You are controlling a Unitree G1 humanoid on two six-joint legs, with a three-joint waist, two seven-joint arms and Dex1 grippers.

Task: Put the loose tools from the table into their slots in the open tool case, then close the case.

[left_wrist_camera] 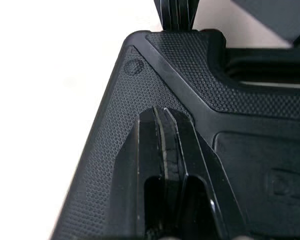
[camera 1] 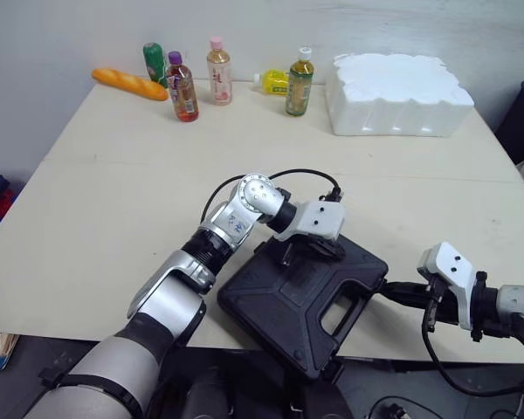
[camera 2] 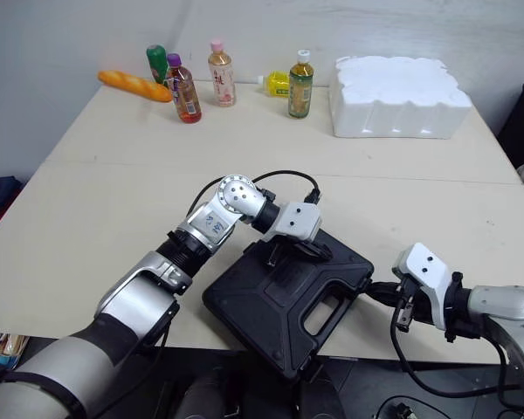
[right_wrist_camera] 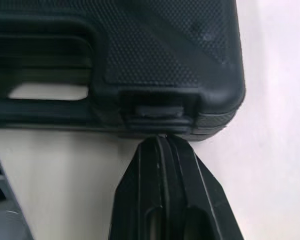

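case [camera 1: 279, 305] closed, lower centre of frame | my right claw [right_wrist_camera: 162, 141] closed, empty, tips touching latch [right_wrist_camera: 157, 111] straight ahead | left claw [left_wrist_camera: 166, 112] closed, resting on case top

A closed black plastic tool case [camera 1: 288, 301] lies on the pale bench [camera 1: 113, 192] at its near edge, right of centre, with its near corner over the edge. The left gripper [left_wrist_camera: 166, 115] rests on the lid by the far corner, and the right gripper [right_wrist_camera: 162, 142] touches the latch on the case's right-hand side. Along the far edge, from left to right, are an orange baguette-shaped loaf [camera 1: 129, 84], a green bottle [camera 1: 154, 61] just behind a purple-capped bottle [camera 1: 182, 87], a pink-capped bottle [camera 1: 218, 72], a yellow bottle [camera 1: 275, 82] lying down behind a white-capped upright bottle [camera 1: 299, 83], and a white foam block [camera 1: 397, 94].
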